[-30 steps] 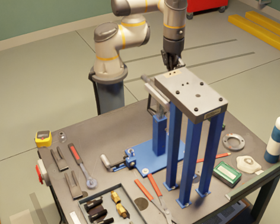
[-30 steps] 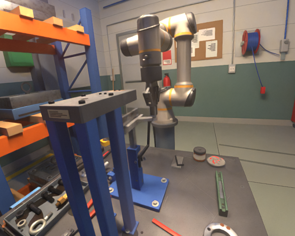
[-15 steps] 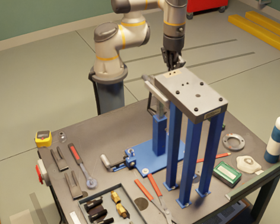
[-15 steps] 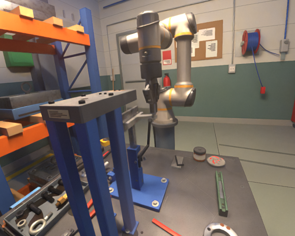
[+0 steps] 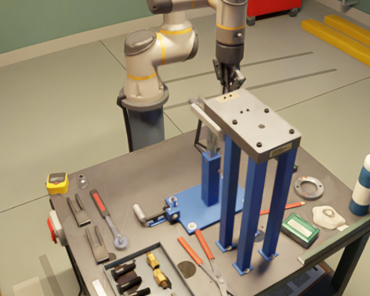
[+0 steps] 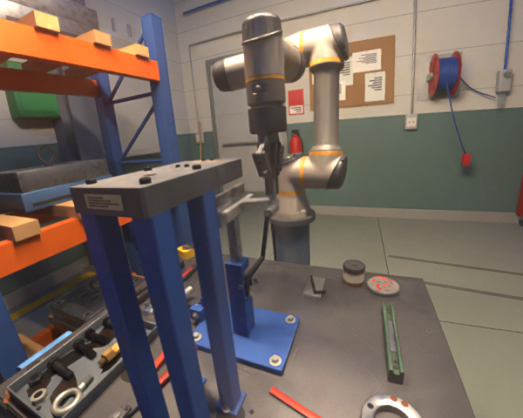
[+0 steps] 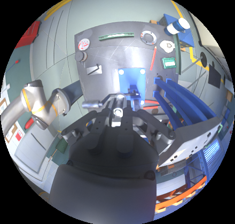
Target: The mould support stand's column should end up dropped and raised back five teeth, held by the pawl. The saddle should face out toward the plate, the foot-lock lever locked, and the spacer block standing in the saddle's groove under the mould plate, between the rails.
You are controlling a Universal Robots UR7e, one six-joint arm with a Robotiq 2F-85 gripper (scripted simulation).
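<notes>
The knob of the stand's long dark pawl lever [image 6: 271, 208] sits free to one side of my closed gripper [image 6: 271, 200], beside the far edge of the mould plate [image 5: 251, 122]. The lever runs down to the blue column sleeve [image 6: 238, 294] on its blue base plate [image 6: 253, 335]. The grey saddle [image 6: 229, 203] tops the raised column just under the plate edge. The foot-lock lever [image 5: 145, 215], with a pale handle, sticks out from the base toward the wrench side. The dark spacer block [image 6: 315, 286] lies on the bench behind the base.
The robot's pedestal [image 5: 145, 117] stands behind the bench. The mould plate rests on blue legs [image 5: 254, 211]. Around them lie a parts tray [image 5: 138, 272], ratchet wrench [image 5: 107, 219], red-handled pliers [image 5: 201, 250], green rail [image 6: 391, 335], flange rings [image 5: 309, 187] and a blue-white cylinder [image 5: 366, 184].
</notes>
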